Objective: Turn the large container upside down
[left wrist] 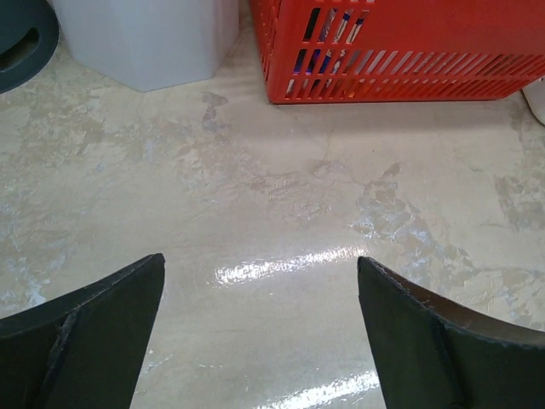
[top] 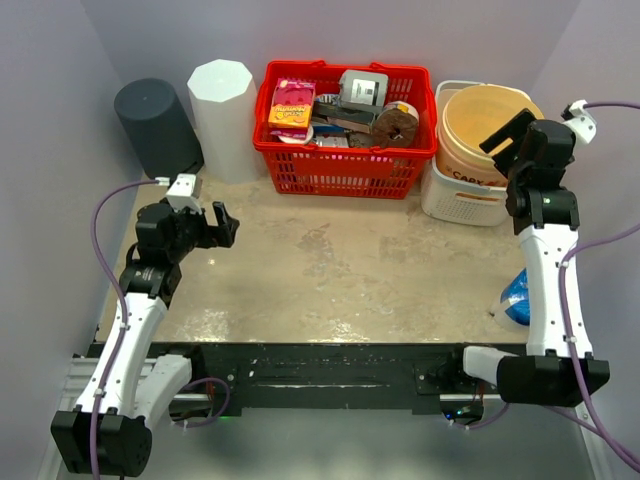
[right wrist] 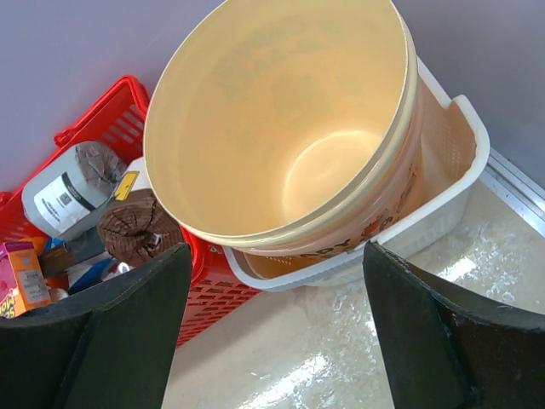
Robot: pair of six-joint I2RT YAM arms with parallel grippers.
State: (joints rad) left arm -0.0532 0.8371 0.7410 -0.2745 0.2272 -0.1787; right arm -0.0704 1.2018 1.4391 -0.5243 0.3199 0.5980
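The large container is a cream-coloured tub standing mouth-up and tilted inside a white slotted basket at the back right. In the right wrist view its empty inside faces the camera. My right gripper hovers just in front of and above its rim, open, with nothing between the fingers. My left gripper hangs low over the table's left side, open and empty.
A red basket full of packaged goods stands at the back centre, touching the white basket. A white cylinder and a dark grey cylinder stand at the back left. A blue-and-white object lies beside the right arm.
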